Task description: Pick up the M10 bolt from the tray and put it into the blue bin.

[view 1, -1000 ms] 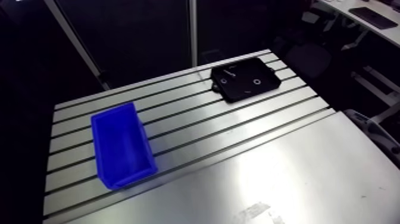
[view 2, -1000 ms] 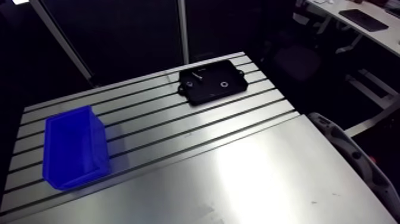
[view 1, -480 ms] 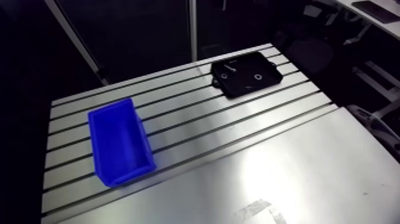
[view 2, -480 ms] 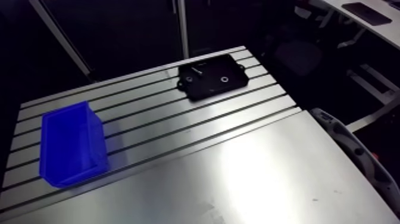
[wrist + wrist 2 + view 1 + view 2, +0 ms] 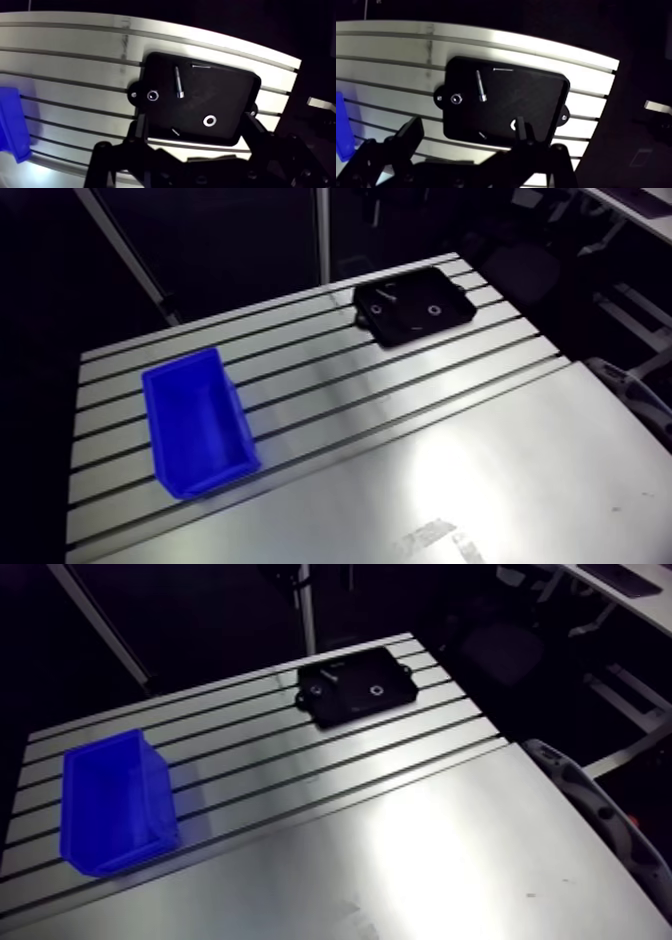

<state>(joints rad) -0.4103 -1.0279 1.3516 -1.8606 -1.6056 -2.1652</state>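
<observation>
Silvery and slim, the M10 bolt [image 5: 178,82] lies flat in the black tray [image 5: 230,95], just beside a small ring [image 5: 152,95]. Its long axis crosses the slots of the surface [image 5: 75,65], and its thicker end points toward the fingers [image 5: 135,137]. Those fingers are spread wide and empty over the tray's near edge; the tray sits at a far corner of the surface, well apart from the blue bin [image 5: 195,420].
</observation>
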